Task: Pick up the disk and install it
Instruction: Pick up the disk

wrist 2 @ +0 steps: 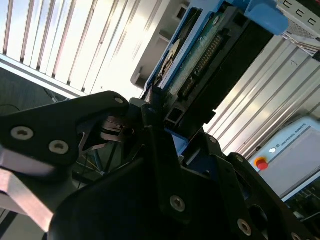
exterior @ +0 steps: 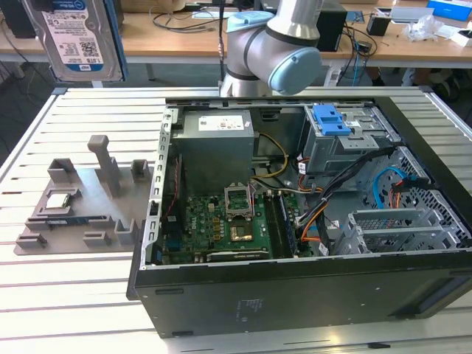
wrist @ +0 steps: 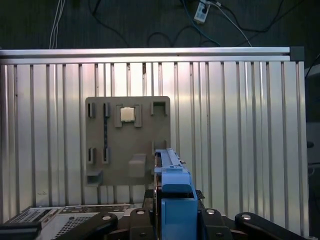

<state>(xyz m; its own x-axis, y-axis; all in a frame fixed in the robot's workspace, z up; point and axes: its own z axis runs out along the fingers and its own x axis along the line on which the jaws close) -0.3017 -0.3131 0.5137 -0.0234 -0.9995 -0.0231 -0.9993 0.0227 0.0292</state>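
The disk (exterior: 74, 37) hangs high at the exterior view's upper left, a silver drive with a white-and-blue label in a blue carrier rail. In the first wrist view I see it edge-on as a blue rail (wrist: 172, 192) standing up between the black fingers of my gripper (wrist: 172, 212), above the slatted table. The second wrist view shows the disk's circuit-board side (wrist 2: 200, 60), and my gripper (wrist 2: 160, 117) is shut on its lower end.
An open computer case (exterior: 295, 295) lies on the slatted table (exterior: 74, 295), with a grey power supply (exterior: 217, 140) and a drive cage topped by a blue bracket (exterior: 330, 118). A grey fixture plate (exterior: 110, 214) holding a chip stands at the exterior view's left.
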